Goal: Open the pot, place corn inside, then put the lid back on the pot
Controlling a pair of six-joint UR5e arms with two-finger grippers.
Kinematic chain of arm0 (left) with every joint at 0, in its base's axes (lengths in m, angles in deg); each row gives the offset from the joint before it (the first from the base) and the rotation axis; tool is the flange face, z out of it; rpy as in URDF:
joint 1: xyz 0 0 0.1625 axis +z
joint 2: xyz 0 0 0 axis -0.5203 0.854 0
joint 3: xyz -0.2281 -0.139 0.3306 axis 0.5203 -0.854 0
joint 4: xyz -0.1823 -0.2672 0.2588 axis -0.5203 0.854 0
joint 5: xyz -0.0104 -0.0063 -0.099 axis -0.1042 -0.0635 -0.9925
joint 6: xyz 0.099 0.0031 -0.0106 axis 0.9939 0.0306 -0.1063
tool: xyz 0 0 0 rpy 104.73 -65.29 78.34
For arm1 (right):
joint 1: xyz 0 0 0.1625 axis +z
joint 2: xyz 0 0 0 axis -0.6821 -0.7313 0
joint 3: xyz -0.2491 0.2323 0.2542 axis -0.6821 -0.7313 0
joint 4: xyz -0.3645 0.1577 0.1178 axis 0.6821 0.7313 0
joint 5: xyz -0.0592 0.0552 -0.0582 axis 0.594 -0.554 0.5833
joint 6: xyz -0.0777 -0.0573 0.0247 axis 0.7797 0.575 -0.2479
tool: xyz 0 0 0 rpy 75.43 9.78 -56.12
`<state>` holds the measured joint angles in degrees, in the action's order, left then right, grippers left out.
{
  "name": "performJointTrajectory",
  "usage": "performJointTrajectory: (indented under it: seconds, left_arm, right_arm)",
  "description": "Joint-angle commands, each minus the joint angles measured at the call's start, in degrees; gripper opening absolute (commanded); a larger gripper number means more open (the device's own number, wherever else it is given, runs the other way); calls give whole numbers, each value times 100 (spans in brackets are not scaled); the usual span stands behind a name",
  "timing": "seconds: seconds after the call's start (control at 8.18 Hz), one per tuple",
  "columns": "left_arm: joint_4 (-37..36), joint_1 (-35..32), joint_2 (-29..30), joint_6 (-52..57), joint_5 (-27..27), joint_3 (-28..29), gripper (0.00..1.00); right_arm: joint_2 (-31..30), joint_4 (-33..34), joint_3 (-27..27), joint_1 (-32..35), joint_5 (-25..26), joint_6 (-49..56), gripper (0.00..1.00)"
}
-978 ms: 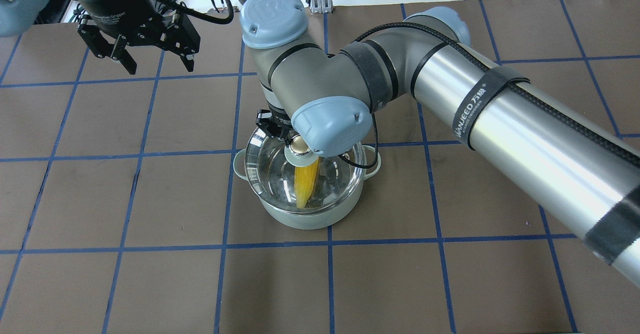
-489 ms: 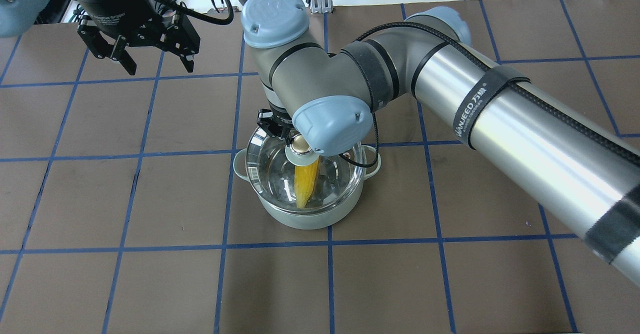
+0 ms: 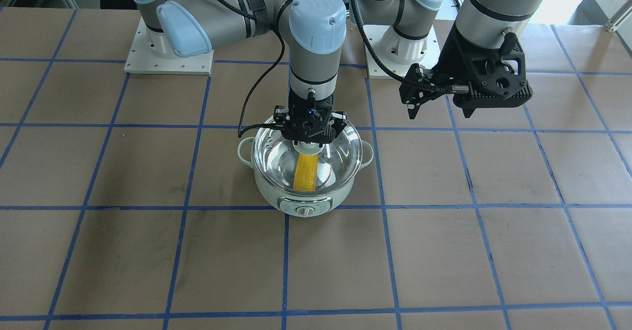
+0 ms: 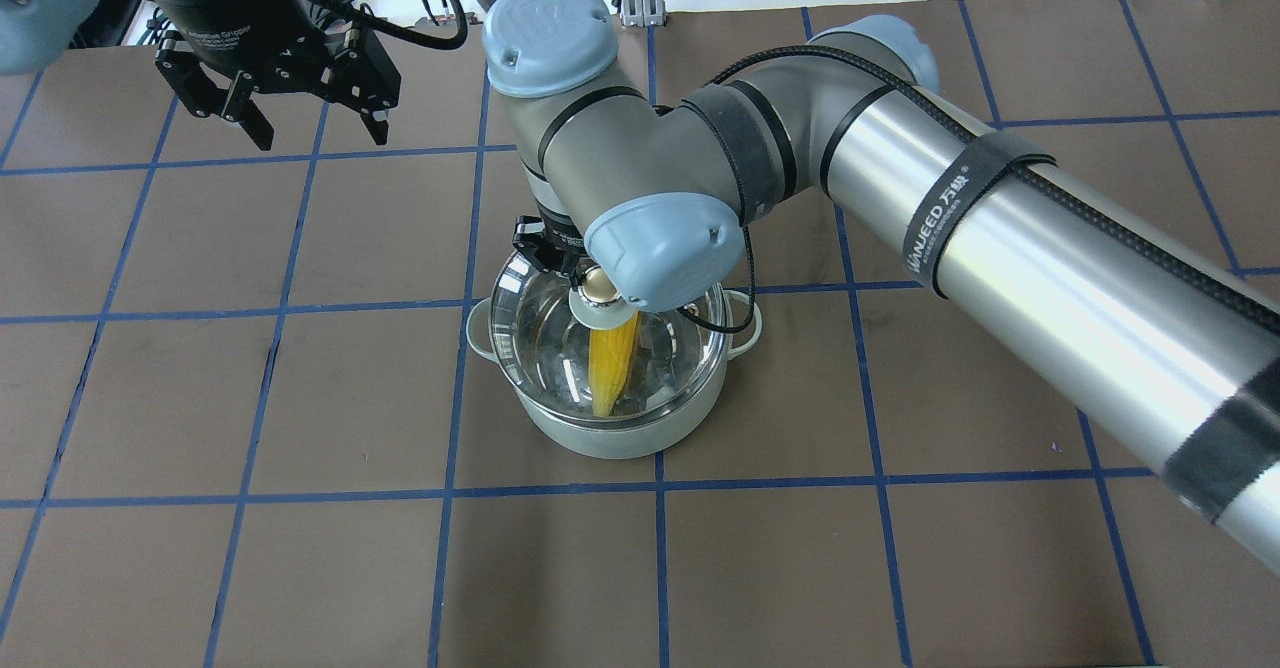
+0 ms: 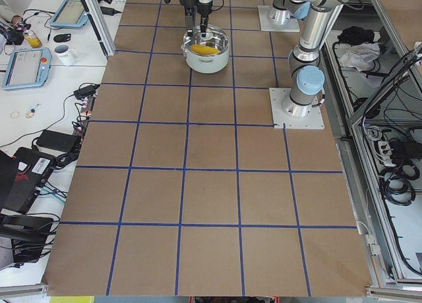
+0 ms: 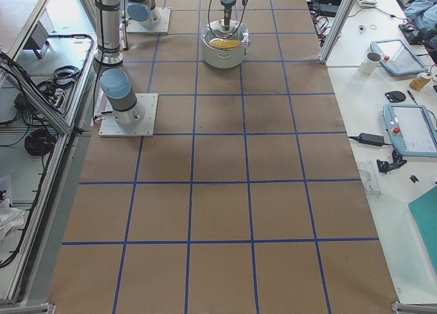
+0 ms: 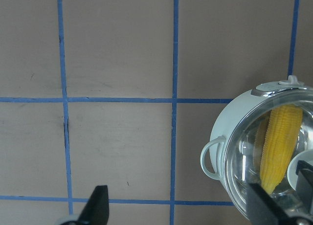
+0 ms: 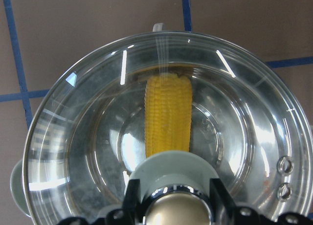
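Well, the corn (image 8: pixel 168 112) lies inside the pot (image 3: pixel 276 191), seen through the glass of the lid (image 8: pixel 88 137), which sits level on the rim. Over the last second almost nothing has shifted: lid, corn and pot hold their places, so I judge the lid placed and only the release left. My right gripper (image 3: pixel 309 141) stands over the knob (image 8: pixel 178 211) with a finger close on either side; whether it pinches or has let go I cannot tell. My left gripper (image 4: pixel 318 136) hangs wide apart and empty, well away over the table (image 4: pixel 300 568).
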<state>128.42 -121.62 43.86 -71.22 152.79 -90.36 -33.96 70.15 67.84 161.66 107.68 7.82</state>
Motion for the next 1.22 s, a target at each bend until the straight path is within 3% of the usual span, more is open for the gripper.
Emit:
performJointTrajectory:
  seconds: [0.0, 0.98, 1.1]
  left_arm:
    - [0, 0, 0, 0, -8, 0, 100]
    - [-9, 0, 9, 0, -61, 0, 100]
    - [-9, 0, 9, 0, -61, 0, 100]
  right_arm:
    - [4, 25, -8, 0, 9, 60, 45]
    - [-5, 33, 0, -62, 9, 104, 46]
    - [-5, 33, 0, -62, 9, 104, 57]
